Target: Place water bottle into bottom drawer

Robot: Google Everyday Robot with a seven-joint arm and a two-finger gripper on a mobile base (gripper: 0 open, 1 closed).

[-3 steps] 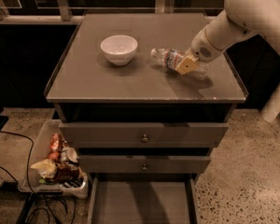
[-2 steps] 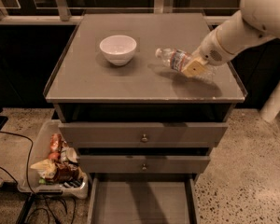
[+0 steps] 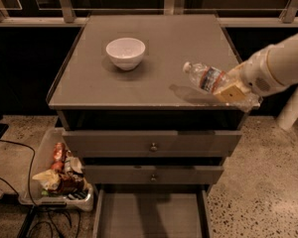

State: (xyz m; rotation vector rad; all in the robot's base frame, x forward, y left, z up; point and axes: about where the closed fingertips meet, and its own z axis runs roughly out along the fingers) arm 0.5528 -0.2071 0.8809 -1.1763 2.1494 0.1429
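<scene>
Water bottle (image 3: 206, 77), clamped in the gripper (image 3: 232, 90), is now lifted off the cabinet top (image 3: 159, 68) and carried out over its front right corner, so transport looks begun toward the open bottom drawer (image 3: 151, 216) below that top's front edge.

Readable text: none for you. The water bottle (image 3: 204, 77) label, clasped in the gripper (image 3: 232, 90) at frame right, is illegible.
</scene>
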